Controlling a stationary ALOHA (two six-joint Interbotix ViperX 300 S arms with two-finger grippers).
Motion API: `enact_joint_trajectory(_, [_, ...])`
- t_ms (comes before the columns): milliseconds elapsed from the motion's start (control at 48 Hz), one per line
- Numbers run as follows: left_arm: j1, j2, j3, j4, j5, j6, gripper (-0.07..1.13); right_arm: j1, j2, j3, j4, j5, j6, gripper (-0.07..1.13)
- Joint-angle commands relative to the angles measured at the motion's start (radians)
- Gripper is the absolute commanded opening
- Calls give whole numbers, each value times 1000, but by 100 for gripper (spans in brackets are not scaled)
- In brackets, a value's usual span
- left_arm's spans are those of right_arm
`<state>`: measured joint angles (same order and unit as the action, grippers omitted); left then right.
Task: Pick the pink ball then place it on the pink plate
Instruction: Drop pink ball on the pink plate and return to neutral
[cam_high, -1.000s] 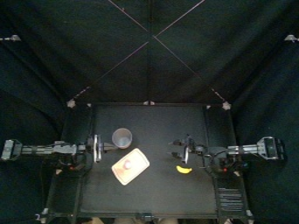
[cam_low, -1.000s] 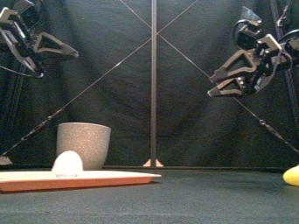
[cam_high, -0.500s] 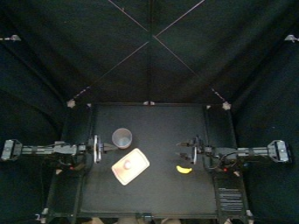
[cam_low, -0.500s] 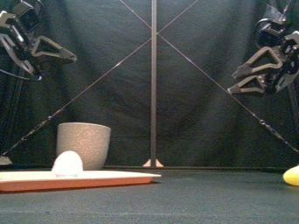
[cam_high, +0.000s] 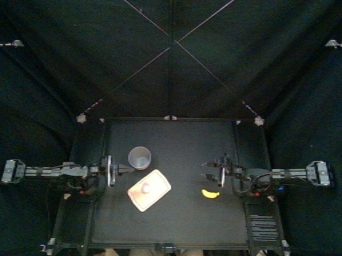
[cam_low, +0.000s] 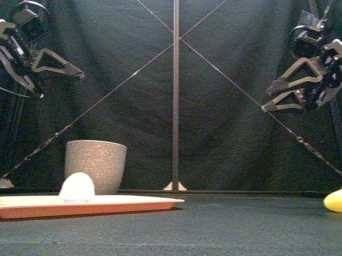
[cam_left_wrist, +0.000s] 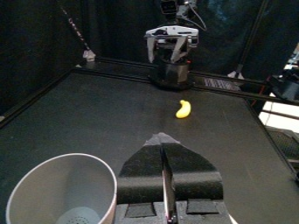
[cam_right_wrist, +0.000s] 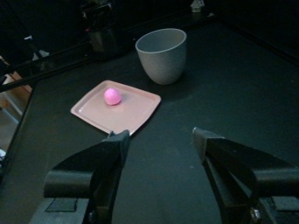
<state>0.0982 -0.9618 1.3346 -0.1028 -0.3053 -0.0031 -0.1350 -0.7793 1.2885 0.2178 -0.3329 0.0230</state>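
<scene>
Already there: the pink ball (cam_right_wrist: 112, 94) sits on the pink plate (cam_right_wrist: 135, 110), near the grey cup (cam_right_wrist: 163, 52). Right gripper (cam_right_wrist: 159, 133) is released, jaws apart, up over the table's right side. Left gripper (cam_left_wrist: 163, 140) is clenched on nothing, up at the left; a yellow toy (cam_left_wrist: 184, 109) lies well apart.

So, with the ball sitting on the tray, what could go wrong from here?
The pink ball already lies on the pink tray, so another grab may roll it off. The grey cup stands close beside the tray; a descending arm might tip it. The open right tool hangs near the yellow toy and could take that instead.
</scene>
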Motion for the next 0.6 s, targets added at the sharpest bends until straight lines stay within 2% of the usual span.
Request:
enact_joint_trajectory(21, [-2, 2, -14, -3, -6, 0, 9, -9, 3, -11, -3, 2, -2, 93])
enact_joint_trajectory(604, [-6, 2, -12, -29, -6, 2, 9, -26, 123, -18, 5, 34, 0, 93])
